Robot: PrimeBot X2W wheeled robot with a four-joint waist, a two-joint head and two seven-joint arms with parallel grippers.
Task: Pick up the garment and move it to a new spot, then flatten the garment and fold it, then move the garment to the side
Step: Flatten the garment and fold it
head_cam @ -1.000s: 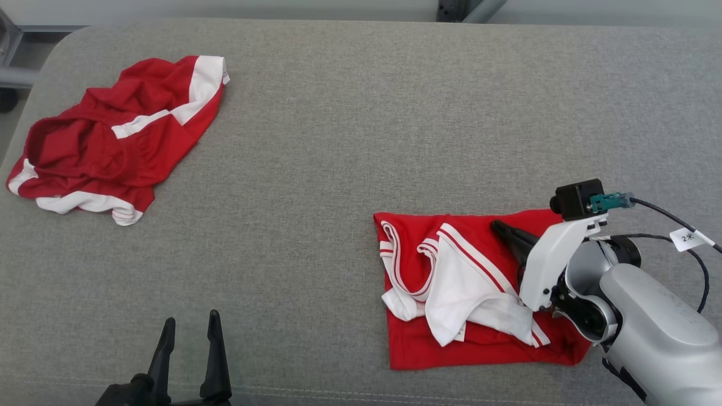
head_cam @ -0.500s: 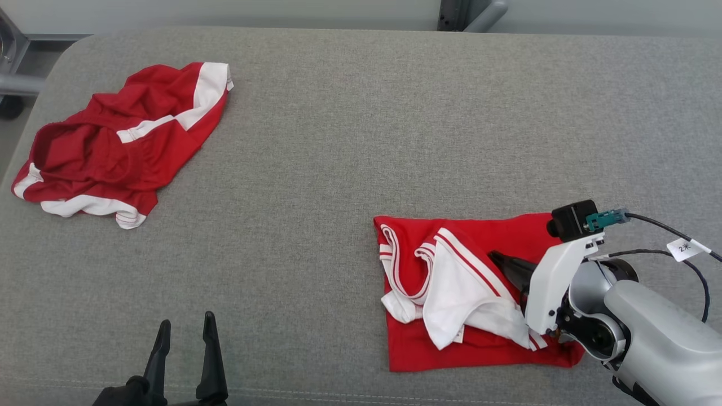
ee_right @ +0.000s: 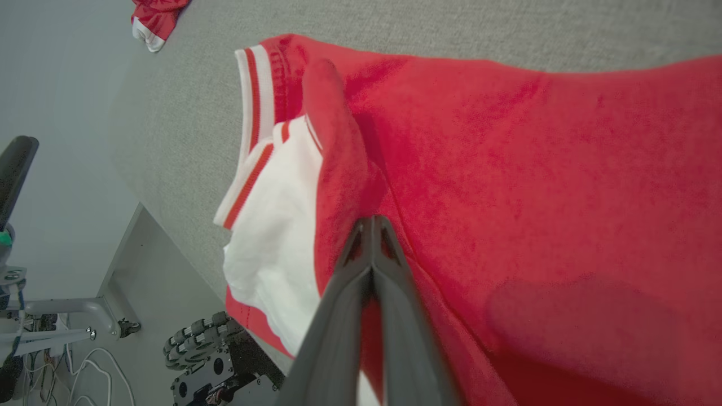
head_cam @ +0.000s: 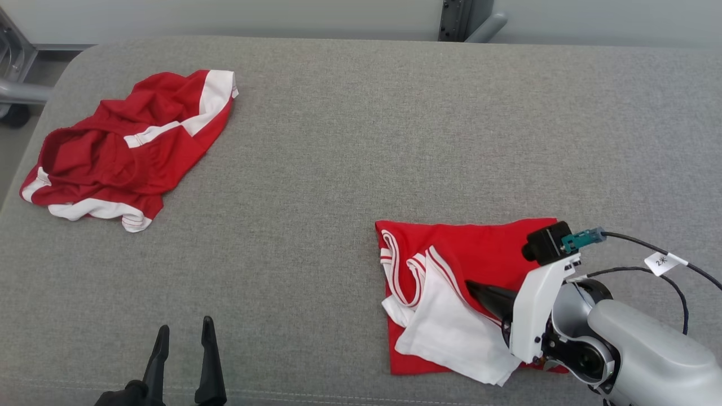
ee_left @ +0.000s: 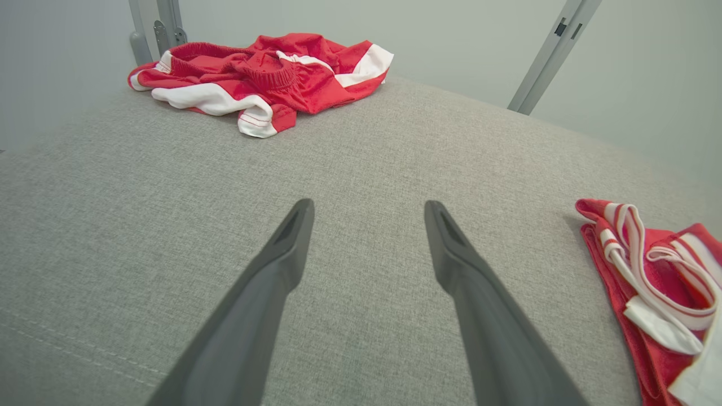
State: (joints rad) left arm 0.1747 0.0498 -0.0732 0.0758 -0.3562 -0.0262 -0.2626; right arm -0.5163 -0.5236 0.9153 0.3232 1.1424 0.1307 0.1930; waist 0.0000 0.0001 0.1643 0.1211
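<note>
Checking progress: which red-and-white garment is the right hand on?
The flat folded red-and-white garment, under the shut right hand; the crumpled red-and-white garment lies far left.

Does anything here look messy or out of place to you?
Yes. The red-and-white shorts lie crumpled in a heap at the far left of the grey padded surface. The red jersey at the near right is folded roughly square, but its white part lies bunched and askew, poking past the near edge of the red.

Grey fabric bench, folded red and white shirt directly at the closed jaws of the right gripper, crumpled red shorts well ahead of the left gripper and its open jaws, to their left
</note>
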